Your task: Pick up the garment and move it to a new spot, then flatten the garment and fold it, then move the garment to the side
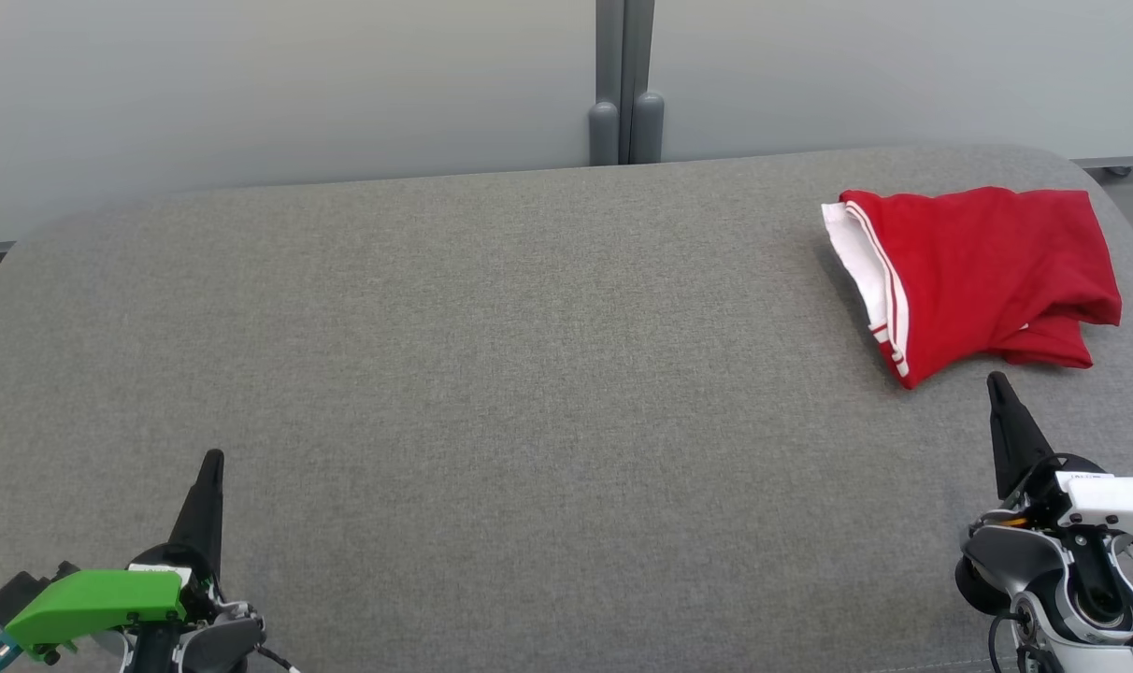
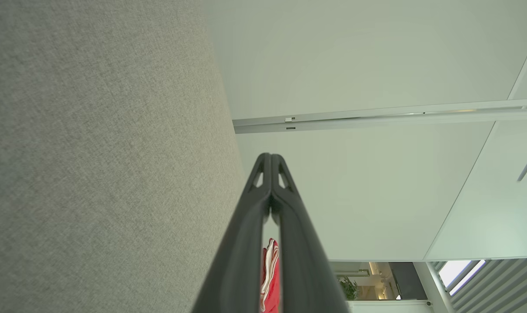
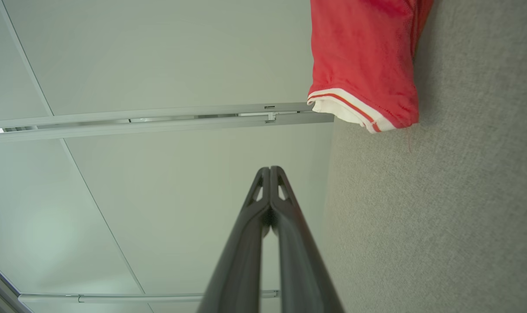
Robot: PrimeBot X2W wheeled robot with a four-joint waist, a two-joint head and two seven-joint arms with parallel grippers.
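Observation:
The garment [image 1: 978,276] is a red shirt with white striped trim, folded into a compact bundle at the far right of the grey fabric surface [image 1: 492,374]. It also appears in the right wrist view as the garment [image 3: 363,61], and a sliver of the garment [image 2: 270,278] peeks between the fingers in the left wrist view. My right gripper [image 1: 998,381] is shut and empty, its tip just short of the garment's near edge. My left gripper [image 1: 212,458] is shut and empty at the lower left, far from the garment. Both wrist views show the gripper tips [image 2: 271,155] [image 3: 270,168] pressed together.
A pale partition wall [image 1: 277,84] with a grey vertical post [image 1: 625,84] runs behind the surface. The surface's rounded edges curve off at the far left and far right. Wide bare grey fabric spans the middle and left.

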